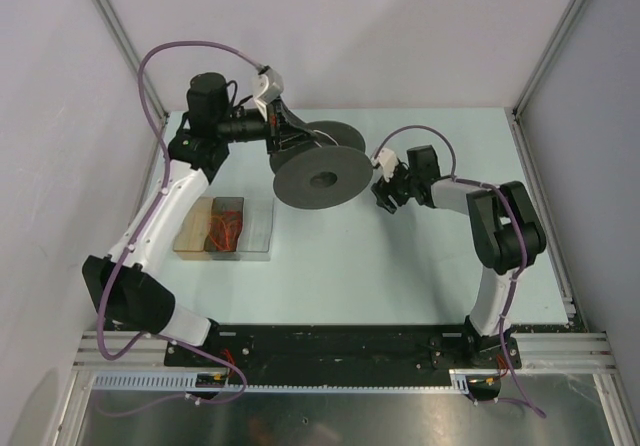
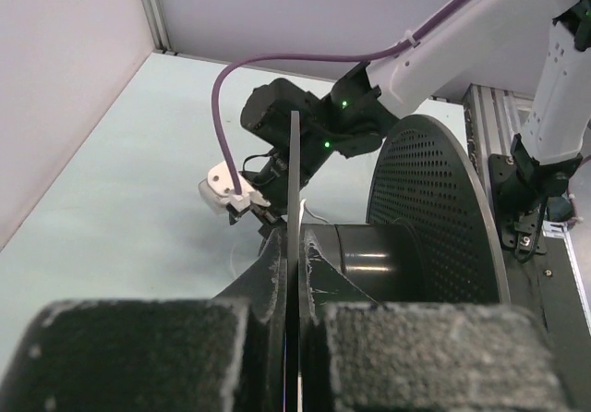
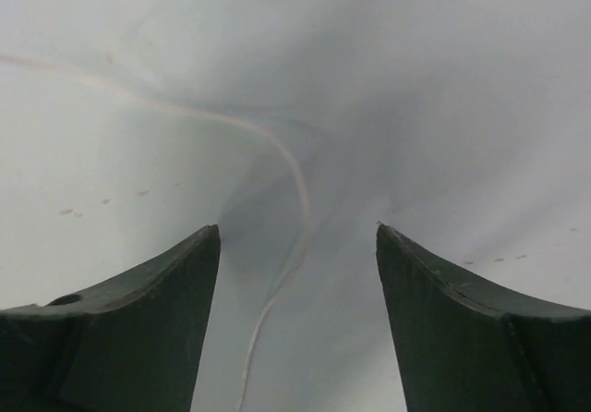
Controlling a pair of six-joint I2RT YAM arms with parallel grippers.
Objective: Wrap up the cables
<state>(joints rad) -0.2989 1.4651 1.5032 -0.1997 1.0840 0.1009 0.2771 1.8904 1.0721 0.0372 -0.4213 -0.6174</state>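
Between the right gripper's (image 3: 297,231) wedge-shaped fingers (image 3: 138,329) curves a thread-thin cable (image 3: 306,211).

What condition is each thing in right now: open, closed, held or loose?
spool, gripped by one flange.
cable, lying loose on the table, ungripped.
left end effector, shut on the spool.
right end effector, open, astride the cable.
clear box, holding orange pieces.
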